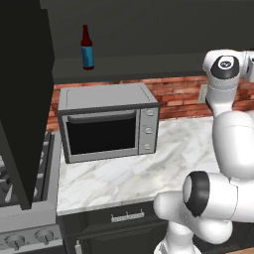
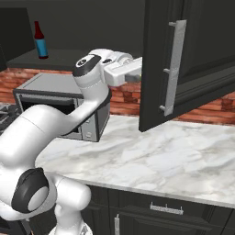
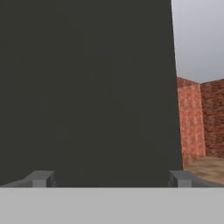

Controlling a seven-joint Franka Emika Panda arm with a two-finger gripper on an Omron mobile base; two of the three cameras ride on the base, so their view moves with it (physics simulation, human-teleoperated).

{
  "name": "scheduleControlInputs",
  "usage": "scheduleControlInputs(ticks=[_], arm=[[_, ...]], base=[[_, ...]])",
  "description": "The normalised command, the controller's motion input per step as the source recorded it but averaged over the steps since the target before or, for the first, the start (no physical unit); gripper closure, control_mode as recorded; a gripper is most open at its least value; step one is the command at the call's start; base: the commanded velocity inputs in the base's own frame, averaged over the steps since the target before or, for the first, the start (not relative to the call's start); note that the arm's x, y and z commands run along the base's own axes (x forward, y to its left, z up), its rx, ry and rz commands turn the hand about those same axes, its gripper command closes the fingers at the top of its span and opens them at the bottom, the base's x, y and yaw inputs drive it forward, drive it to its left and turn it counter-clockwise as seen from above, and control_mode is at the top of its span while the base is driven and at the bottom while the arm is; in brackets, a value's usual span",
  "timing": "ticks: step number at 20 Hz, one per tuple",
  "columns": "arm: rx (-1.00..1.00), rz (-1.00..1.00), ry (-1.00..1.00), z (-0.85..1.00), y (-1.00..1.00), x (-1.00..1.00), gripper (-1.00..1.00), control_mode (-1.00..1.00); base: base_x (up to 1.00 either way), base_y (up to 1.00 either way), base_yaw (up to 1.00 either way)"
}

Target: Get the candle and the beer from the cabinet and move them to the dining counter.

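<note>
One beer (image 1: 87, 48) stands upright on the cabinet (image 1: 149, 64) shelf, above one grey microwave (image 1: 108, 121) and toward the shelf's left end. In the right base view the same bottle (image 2: 40, 40) sits at the far left, well apart from the arm. The candle cannot be made out in any view.

Two cabinet doors are swung open: one dark door (image 1: 25, 99) at the left and another door (image 2: 183, 59) at the right, which carries one long silver handle (image 2: 174, 69). The arm's hand reaches behind the edge of that right door.

In the hand view the claw (image 3: 111, 178) faces a flat dark panel close ahead, its two fingertips (image 3: 41, 178) spread wide apart with nothing between them. One marble desk (image 1: 163, 158) lies below, with the microwave resting on it against a red brick wall (image 1: 173, 94).
</note>
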Motion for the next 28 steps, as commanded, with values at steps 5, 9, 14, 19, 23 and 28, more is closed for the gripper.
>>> scheduleControlInputs(ticks=[5, 9, 14, 19, 23, 28], arm=[[0.0, 0.0, 0.0, -0.01, -0.33, 0.0, -1.0, -1.0], [0.0, 0.0, 0.0, 0.0, -0.39, -0.05, -1.0, -1.0], [0.0, 0.0, 0.0, 0.0, -0.44, -0.1, -1.0, -1.0], [0.0, 0.03, 0.0, 0.0, -0.57, -0.22, -1.0, -1.0], [0.0, 0.06, 0.0, 0.0, -0.64, -0.2, -1.0, -1.0], [0.0, 0.1, 0.0, 0.0, -0.61, -0.07, -1.0, -1.0]], base=[[0.0, 0.0, 0.0], [0.0, 0.0, 0.0], [0.0, 0.0, 0.0], [0.0, 0.0, 0.0], [0.0, 0.0, 0.0], [0.0, 0.0, 0.0]])
